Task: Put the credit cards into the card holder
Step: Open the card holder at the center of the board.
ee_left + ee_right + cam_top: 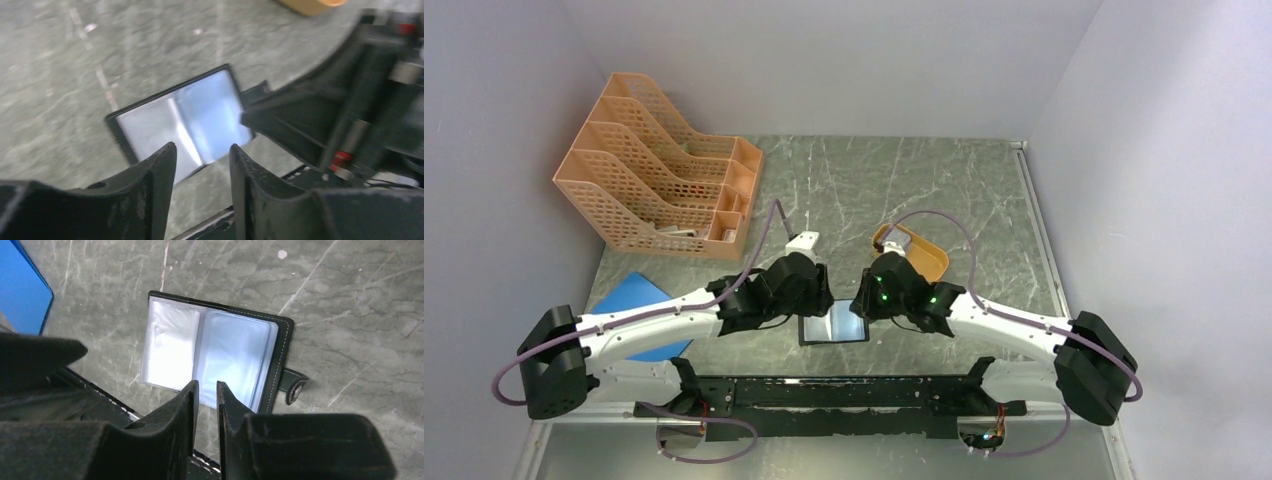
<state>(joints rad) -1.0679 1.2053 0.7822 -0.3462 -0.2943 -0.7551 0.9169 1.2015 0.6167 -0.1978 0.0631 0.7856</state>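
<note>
The card holder (834, 327) lies open on the table near the front edge, its clear pockets facing up. It also shows in the left wrist view (185, 120) and in the right wrist view (215, 357), with its snap tab (295, 388) at the right edge. My left gripper (816, 300) (202, 147) hovers over its left far edge, open and empty. My right gripper (864, 303) (207, 384) hovers over its right page, its jaws a narrow gap apart and empty. I cannot make out any credit cards. Something pale lies in the orange tray (921, 258), too small to tell.
An orange desk organizer (659, 165) stands at the back left. A flat blue sheet (639, 310) (22, 285) lies at the front left under the left arm. The orange tray also shows in the left wrist view (310, 5). The black base rail (844, 395) runs along the near edge.
</note>
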